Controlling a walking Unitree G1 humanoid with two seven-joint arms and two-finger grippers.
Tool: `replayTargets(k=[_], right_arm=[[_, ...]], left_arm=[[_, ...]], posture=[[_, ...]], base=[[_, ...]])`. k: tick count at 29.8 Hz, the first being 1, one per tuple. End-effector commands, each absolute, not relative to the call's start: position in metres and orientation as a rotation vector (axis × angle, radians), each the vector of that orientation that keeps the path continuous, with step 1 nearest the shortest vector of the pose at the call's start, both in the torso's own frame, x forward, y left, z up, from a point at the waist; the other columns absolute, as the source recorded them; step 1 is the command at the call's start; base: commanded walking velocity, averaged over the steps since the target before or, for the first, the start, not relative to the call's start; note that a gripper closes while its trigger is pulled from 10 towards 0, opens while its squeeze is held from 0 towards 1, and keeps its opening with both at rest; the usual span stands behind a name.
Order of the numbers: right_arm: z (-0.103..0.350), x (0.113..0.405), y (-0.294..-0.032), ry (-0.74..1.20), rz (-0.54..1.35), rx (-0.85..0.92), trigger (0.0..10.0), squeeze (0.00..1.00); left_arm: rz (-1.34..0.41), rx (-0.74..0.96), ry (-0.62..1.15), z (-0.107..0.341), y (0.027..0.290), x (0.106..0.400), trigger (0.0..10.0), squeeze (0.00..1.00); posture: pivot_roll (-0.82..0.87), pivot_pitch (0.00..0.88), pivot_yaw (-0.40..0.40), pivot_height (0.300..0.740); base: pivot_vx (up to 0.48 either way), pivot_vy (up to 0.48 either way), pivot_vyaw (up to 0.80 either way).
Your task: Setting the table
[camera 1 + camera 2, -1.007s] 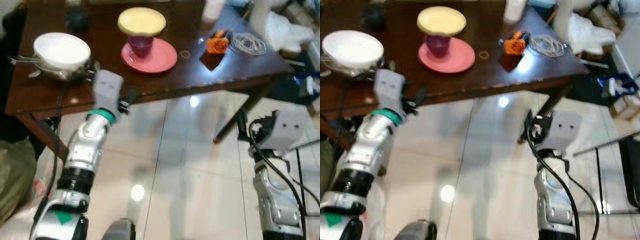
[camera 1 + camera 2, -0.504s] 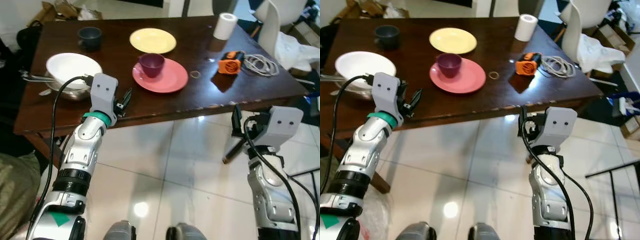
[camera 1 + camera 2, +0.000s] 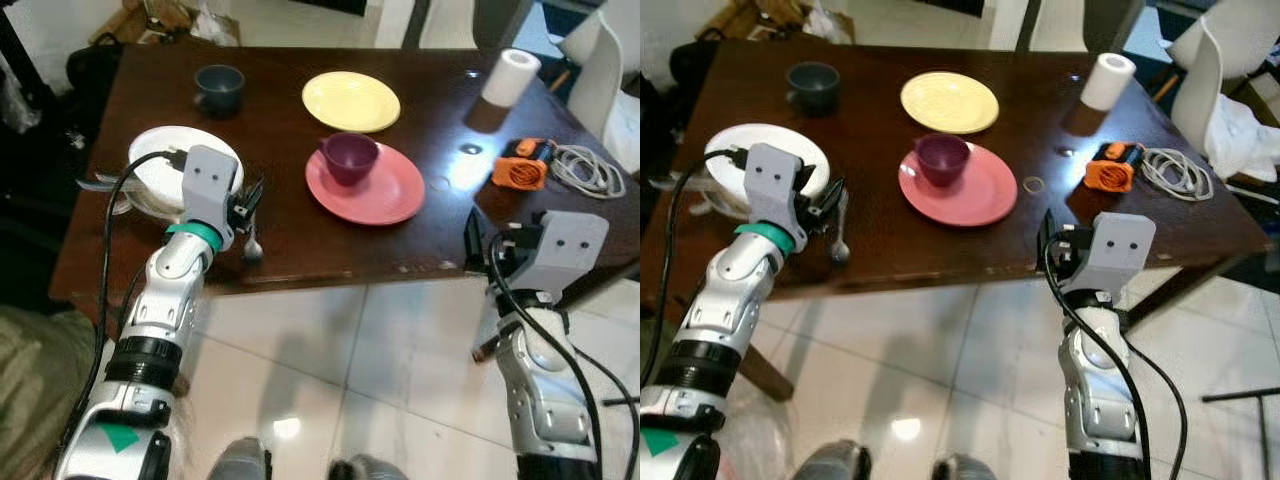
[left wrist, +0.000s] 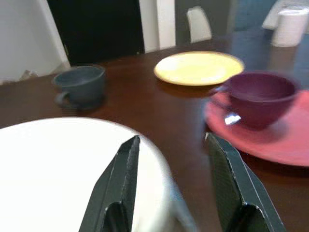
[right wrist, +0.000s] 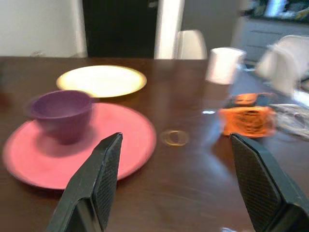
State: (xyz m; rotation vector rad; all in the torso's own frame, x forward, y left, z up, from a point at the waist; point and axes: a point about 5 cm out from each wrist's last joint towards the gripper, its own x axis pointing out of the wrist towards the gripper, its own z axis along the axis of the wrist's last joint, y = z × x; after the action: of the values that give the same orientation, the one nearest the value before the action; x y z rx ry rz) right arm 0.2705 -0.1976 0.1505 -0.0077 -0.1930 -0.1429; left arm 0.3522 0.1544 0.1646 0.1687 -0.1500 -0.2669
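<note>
The left gripper (image 4: 171, 188) hung with its two black fingers spread apart, empty, just over the near edge of the white bowl (image 3: 165, 180) on the dark table (image 3: 270, 130). The right gripper (image 5: 176, 186) was wide open too, low by the table's near edge, facing the pink plate (image 3: 375, 190) with the purple cup (image 3: 348, 158) on it. A spoon (image 3: 838, 235) lay beside the bowl, its long way running from far to near, round end toward the robot. The bowl looked hard, smooth and easy to break, so its rim seemed the best place to pinch
</note>
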Motion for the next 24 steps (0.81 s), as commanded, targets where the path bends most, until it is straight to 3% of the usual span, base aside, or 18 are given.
replayTargets(k=[1, 13, 24], right_arm=[[0.1461, 0.2697, -0.2004, -0.174, -0.154, -0.01, 10.0, 0.0], [0.1473, 0.2708, -0.2, -0.178, -0.153, -0.009, 10.0, 0.0], [0.1473, 0.2707, -0.1991, -0.173, -0.139, -0.006, 10.0, 0.0]], left_arm=[[-0.287, 0.18, -0.144, 0.1609, 0.1505, 0.3503, 10.0, 0.0], [-0.324, 0.178, -0.16, 0.1628, 0.1427, 0.348, 10.0, 0.0], [-0.339, 0.153, -0.151, 0.1617, 0.1419, 0.3465, 10.0, 0.0]], posture=[[0.1, 0.0, 0.002, 0.74], [0.09, 0.0, 0.001, 0.74], [0.09, 0.0, -0.002, 0.74]], base=[[0.382, 0.0, 0.0], [0.373, -0.15, 0.0], [0.0, 0.0, 0.0]])
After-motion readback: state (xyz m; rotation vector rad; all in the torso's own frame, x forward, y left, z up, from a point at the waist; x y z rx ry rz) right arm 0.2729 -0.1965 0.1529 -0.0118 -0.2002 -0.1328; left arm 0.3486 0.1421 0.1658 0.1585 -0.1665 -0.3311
